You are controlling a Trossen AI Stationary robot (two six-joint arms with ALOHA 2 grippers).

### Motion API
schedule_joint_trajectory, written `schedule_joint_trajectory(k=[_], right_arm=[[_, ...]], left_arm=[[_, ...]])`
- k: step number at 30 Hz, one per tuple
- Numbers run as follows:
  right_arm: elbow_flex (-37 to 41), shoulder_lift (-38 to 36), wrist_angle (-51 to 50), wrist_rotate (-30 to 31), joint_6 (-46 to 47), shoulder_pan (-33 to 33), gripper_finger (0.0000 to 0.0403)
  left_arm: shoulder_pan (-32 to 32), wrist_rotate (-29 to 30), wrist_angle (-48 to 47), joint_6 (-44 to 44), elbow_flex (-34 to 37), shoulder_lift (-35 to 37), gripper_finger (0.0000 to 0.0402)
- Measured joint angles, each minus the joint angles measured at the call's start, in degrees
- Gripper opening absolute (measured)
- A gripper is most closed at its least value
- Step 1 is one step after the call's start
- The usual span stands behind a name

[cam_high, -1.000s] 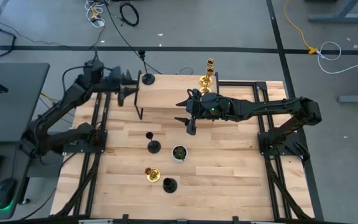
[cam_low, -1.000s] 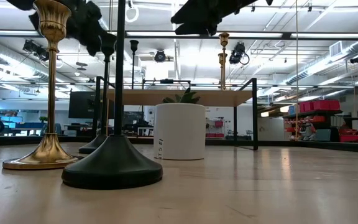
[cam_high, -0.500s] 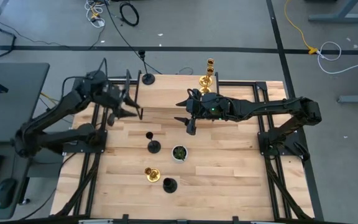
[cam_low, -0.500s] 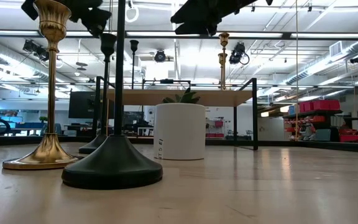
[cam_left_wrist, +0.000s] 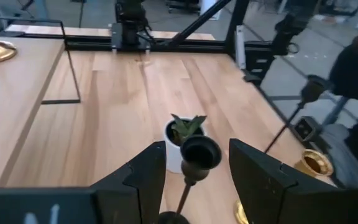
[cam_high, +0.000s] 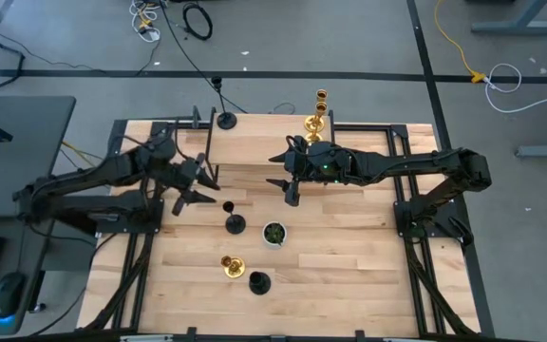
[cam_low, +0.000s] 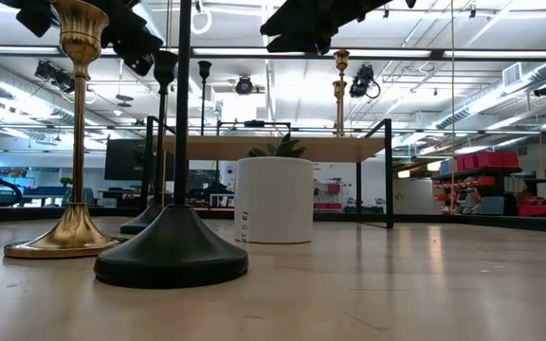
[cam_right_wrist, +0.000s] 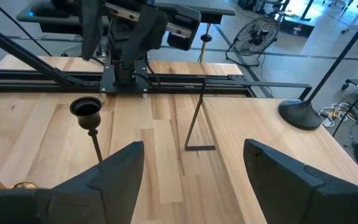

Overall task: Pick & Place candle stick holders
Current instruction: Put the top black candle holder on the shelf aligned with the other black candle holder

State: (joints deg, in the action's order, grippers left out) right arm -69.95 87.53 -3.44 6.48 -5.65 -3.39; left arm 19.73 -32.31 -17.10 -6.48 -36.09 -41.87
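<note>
Black candle stick holder [cam_high: 235, 224] upright on the wooden table [cam_high: 349, 275], near the potted plant [cam_high: 273, 232]. In the left wrist view, cup framed between spread fingers [cam_left_wrist: 148, 171], untouched. Left gripper [cam_high: 207, 186] part open and empty, just beside the holder's top. Gold holder [cam_high: 232, 266] and another black holder [cam_high: 258, 282] nearer the front edge; more holders on the raised shelf [cam_high: 254, 142].

Likely trouble: thin stem and high cup, so easily tipped. A finger clipping the cup on the way in could topple it towards the plant. Closing off-centre could leave it tilted in the grip.

Compared with a second ago: left arm swung down from the shelf's left end to the table. Right gripper [cam_high: 288, 182] unmoved at the shelf's front edge, part open, holding nothing.
</note>
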Motion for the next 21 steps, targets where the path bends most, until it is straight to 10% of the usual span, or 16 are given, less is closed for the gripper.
schedule_joint_trajectory(k=[21], right_arm=[[0.0, 0.0, -0.1, 0.0, -0.9, 0.0, 0.0274]], left_arm=[[-16.7, 26.0, -3.3, 5.9, 0.8, -0.1, 0.0178]])
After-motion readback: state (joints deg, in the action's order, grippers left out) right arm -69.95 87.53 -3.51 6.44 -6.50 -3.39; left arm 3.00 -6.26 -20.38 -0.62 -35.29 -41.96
